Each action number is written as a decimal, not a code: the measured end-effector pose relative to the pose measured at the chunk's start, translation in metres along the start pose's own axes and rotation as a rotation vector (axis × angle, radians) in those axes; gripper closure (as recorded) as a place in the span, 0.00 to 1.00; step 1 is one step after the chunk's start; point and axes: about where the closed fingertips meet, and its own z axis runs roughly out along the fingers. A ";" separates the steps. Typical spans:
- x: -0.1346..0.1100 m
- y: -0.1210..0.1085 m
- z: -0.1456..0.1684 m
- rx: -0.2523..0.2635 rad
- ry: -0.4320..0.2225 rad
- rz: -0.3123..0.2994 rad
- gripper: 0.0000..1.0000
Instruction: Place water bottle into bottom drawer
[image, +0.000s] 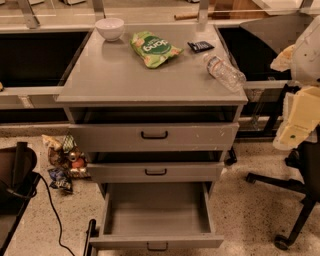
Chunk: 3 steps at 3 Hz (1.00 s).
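Observation:
The water bottle (225, 71) lies on its side near the right edge of the grey cabinet top (115, 75), with its white cap toward the back. The bottom drawer (155, 216) is pulled open; its grey inside holds nothing, and its dark handle (157, 246) shows at the front. My gripper (290, 65) is at the right edge of the view, off the cabinet's right side, a little right of the bottle and apart from it. Nothing shows in it.
A green snack bag (152, 48), a white bowl (110, 28) and a small black packet (200, 46) lie on the cabinet top. The two upper drawers (154, 136) stand slightly open. A black office chair (300, 200) stands at right; snack packets (62, 160) and a cable (52, 210) lie on the floor at left.

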 end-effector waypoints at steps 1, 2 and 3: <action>-0.001 -0.004 0.002 0.005 -0.007 -0.002 0.00; -0.006 -0.044 0.027 0.007 -0.066 0.003 0.00; -0.008 -0.108 0.063 0.015 -0.162 0.027 0.00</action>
